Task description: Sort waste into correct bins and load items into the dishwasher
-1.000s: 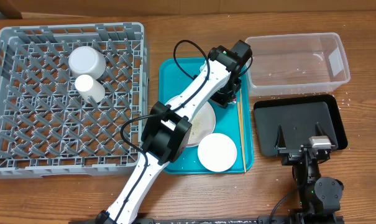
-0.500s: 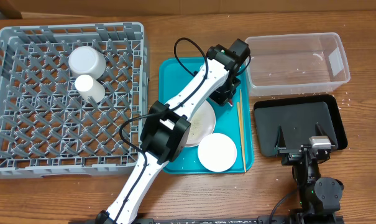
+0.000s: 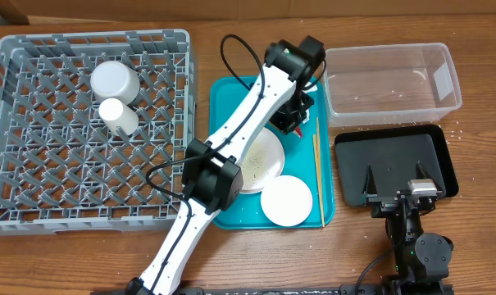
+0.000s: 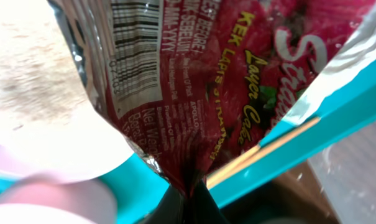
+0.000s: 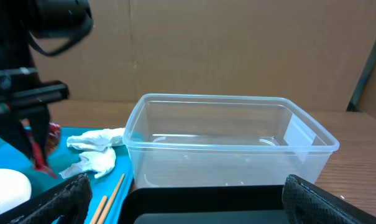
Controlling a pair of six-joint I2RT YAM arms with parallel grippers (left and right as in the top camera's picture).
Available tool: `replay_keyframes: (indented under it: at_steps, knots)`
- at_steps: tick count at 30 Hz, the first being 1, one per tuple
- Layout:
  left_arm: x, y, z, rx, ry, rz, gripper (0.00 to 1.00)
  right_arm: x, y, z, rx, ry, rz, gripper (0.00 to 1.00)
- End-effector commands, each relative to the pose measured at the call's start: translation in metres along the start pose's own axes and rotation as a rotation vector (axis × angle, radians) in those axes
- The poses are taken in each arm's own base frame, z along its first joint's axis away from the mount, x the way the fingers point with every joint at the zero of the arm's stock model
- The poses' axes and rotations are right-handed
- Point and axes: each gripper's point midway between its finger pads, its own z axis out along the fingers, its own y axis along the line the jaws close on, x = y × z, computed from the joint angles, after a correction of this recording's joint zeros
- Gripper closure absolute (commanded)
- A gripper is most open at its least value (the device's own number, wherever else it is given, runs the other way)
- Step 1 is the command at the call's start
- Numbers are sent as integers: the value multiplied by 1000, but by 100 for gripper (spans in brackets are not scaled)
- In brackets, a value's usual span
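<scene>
Nearest, at the desk's near right edge: right gripper [image 3: 393,176], jaws spread wide, empty, fingertips over the near rim of the black tray [image 3: 395,147]. Not touching any waste.

Mid-desk, above the teal tray's [image 3: 231,90] far right corner: left gripper [image 3: 295,124], clenched tight on 1 end of the packet [image 4: 194,81]. Pinched at a crimped edge in the wrist view, long axis running straight away from the jaws, printed side to the camera. Apparently clear of the teal tray, over the gap between the large plate [image 3: 264,160] and the chopsticks [image 3: 317,176]; height not readable.

Just beyond, at that same corner: napkin [image 5: 94,149], lying on the teal tray beside the tub's left wall.

Farthest, at the desk's far right corner: tub [image 3: 387,49], a few white specks inside, black tray just beside its near wall.

Judged: both bins to the right of the packet, tub right and slightly far, black tray right and near. Left arm the only 1 placed to carry it; next, probably a short swing right, then release over the chosen bin. Which of the 2 bins suits a packet: not settled by sight.
</scene>
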Motion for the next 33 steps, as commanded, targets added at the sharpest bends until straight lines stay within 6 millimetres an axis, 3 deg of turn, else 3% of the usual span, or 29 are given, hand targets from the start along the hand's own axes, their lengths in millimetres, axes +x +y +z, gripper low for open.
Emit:
replay_keyframes:
  at_steps: [1,8,13,18,24,29,33]
  knots:
    - [0,3,-12,7,36,53,96,2,2,0,-8,-5,0,0]
    - [-3,-6,-33,116,102,346,96,2,2,0,-8,-5,0,0]
    - [-32,-3,-55,169,64,410,96,2,2,0,-8,-4,0,0]
    - [-95,18,-94,177,-107,485,96,2,2,0,-8,-4,0,0]
    - [-170,57,-131,14,-377,597,96,2,2,0,-8,-5,0,0]
    - [-218,87,-138,-184,-517,580,96,2,2,0,-8,-5,0,0]
    - [-239,95,-126,-236,-526,566,96,2,2,0,-8,-5,0,0]
